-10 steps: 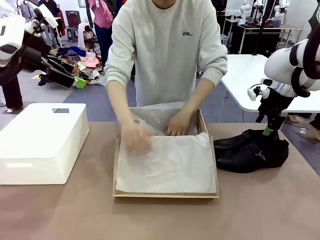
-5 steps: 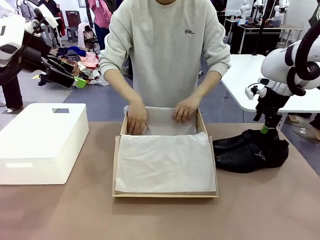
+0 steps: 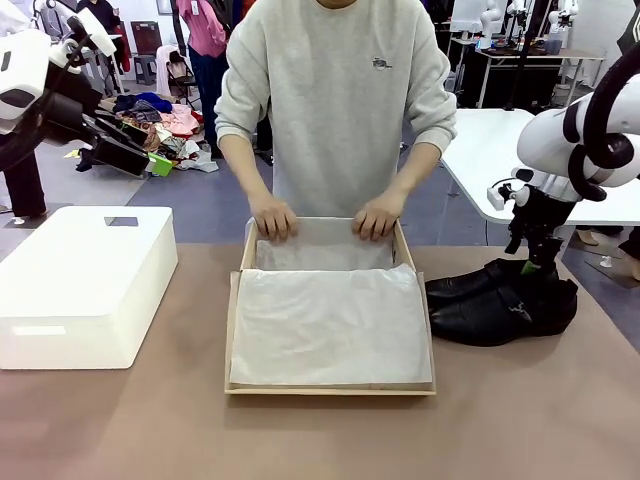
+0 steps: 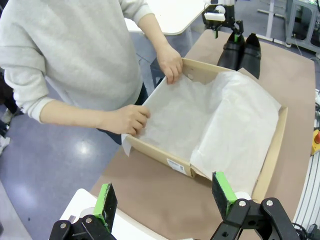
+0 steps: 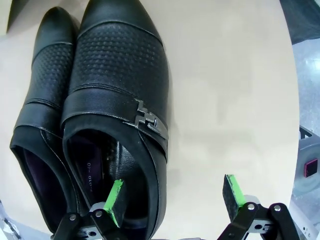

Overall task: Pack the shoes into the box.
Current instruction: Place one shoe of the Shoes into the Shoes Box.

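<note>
The shoes [image 3: 500, 305] sat on the table [image 3: 520, 430], just beside the box [image 3: 330, 391] on the robot's right, so packing had not yet begun: neither shoe was lifted and neither was inside. They lay side by side and touching, toes towards the box. They were black and glossy, with pointed toes, a perforated panel across the front and a small metal buckle [image 5: 147, 120] on the strap of the nearer one. In the right wrist view a printed size mark showed on the lining.

The right gripper [image 5: 173, 190] hung over the heel end of the pair with its jaws spread wide, gripping nothing. One green pad stood over the opening of the buckled shoe and the other over bare table beyond its side. Whether a pad touched the leather could not be told.

The box lay open and shallow, lined with white tissue paper [image 3: 330, 325] folded across the bottom. The person's hands [image 3: 273, 218] rested on its far rim, pressing the paper down.

The left gripper [image 4: 164, 196] was held high and well apart, jaws open and empty, above the white bin [image 3: 85, 280].

As I judged it, the whole job remained: grasp the shoes, carry them over, and set them on the paper.
</note>
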`<state>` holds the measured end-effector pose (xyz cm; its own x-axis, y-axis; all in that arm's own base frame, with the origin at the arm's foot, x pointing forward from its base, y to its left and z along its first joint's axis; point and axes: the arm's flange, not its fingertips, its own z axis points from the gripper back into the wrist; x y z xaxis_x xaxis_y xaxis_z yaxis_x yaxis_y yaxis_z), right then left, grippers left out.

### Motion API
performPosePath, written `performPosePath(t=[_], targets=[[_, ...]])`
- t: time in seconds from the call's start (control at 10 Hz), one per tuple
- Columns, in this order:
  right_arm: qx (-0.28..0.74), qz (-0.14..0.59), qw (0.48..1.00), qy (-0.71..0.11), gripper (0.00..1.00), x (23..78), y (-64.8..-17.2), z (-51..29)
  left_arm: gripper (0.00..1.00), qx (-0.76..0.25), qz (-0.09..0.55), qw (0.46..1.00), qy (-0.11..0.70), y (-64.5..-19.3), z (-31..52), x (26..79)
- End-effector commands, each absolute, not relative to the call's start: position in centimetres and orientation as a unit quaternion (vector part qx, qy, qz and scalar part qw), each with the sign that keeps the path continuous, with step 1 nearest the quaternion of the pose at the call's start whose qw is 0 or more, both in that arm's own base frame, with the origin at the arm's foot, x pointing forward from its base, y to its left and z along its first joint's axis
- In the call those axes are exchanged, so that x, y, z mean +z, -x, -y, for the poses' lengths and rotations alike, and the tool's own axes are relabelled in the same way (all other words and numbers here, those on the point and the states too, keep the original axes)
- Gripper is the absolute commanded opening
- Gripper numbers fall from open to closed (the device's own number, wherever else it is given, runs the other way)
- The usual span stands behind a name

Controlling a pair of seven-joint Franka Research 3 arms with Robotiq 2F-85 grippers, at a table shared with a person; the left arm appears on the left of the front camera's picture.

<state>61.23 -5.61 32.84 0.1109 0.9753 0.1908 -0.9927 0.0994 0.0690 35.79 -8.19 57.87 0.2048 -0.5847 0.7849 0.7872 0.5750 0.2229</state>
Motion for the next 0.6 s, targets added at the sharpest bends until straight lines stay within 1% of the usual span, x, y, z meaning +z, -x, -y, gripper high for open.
performPosePath(t=[0.0,0.1,0.5], targets=[[0.663,0.04,0.742,-0.087,1.0,32.69,-61.78,5.22,1.0,-0.447,0.446,0.767,0.118,-35.81,8.16,57.87],[0.664,0.036,0.74,-0.098,1.0,32.72,-61.78,5.11,1.0,-0.447,0.446,0.767,0.118,-35.81,8.16,57.87],[0.652,0.017,0.75,-0.109,0.31,33.02,-61.75,4.79,1.0,-0.447,0.446,0.767,0.118,-35.81,8.16,57.87]])
